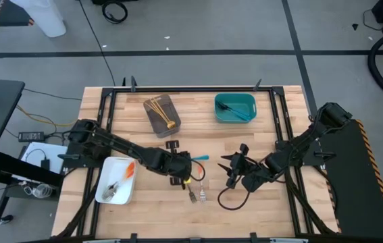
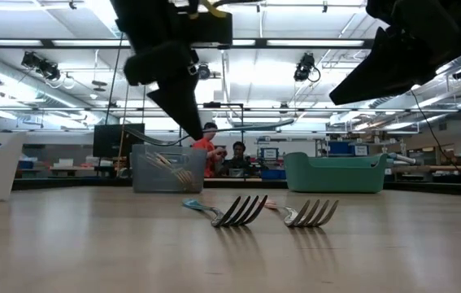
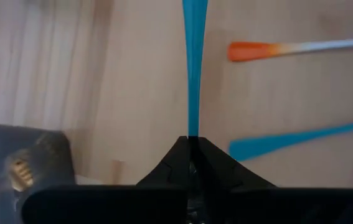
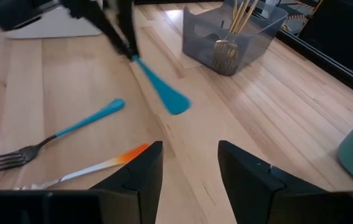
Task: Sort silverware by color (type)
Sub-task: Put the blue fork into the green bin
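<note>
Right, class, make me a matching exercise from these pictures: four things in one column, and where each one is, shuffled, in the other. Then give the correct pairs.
Things
1. gold forks
2. blue fork with its handle sticking out
3. orange-handled fork beside a blue one
4. right gripper

Places or states
A. lying loose on the table
B. open, holding nothing
C. in the grey tray
D. clamped in the left gripper

Pairs: 1-C, 2-D, 3-A, 4-B

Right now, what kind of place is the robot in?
Probably a big lab or workshop. Behind the wooden table there are long ceiling lights, shelves and benches, and people sitting at desks. Cables lie on the grey floor.
</note>
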{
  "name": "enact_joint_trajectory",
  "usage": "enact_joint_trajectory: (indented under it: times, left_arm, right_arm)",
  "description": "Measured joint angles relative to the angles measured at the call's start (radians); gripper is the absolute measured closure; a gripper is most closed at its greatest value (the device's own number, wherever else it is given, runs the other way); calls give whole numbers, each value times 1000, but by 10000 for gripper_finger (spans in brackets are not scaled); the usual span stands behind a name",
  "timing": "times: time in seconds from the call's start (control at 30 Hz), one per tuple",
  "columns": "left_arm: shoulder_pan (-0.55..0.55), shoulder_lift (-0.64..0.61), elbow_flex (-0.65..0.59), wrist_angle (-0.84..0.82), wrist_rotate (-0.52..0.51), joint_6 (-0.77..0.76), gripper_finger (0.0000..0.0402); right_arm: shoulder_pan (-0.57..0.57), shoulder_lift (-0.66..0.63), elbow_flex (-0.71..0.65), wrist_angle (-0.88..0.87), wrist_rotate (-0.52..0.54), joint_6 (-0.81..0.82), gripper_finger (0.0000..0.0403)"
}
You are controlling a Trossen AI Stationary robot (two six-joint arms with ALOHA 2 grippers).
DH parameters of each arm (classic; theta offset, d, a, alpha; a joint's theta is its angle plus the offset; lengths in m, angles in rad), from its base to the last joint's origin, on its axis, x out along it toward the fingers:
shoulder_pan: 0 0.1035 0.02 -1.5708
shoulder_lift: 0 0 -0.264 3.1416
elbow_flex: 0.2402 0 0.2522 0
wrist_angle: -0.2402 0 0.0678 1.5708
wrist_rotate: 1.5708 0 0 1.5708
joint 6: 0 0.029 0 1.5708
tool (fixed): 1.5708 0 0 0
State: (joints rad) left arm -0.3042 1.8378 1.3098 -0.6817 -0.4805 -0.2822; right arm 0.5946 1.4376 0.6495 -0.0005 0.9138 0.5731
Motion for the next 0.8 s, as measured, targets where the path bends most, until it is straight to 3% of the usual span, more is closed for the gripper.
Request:
enact_joint_trajectory:
  times: [0.13,0.43,0.8]
  left_arm:
    - [32,0,0,32,0,49,379]
    - [111,0,0,161,1,194,378]
    - [241,0,-1,451,1,497,378]
  right_arm:
    - [13,0,0,-18,-11,15,238]
    - [22,0,0,-117,-178,159,238]
    - [105,0,-68,-131,-148,412,238]
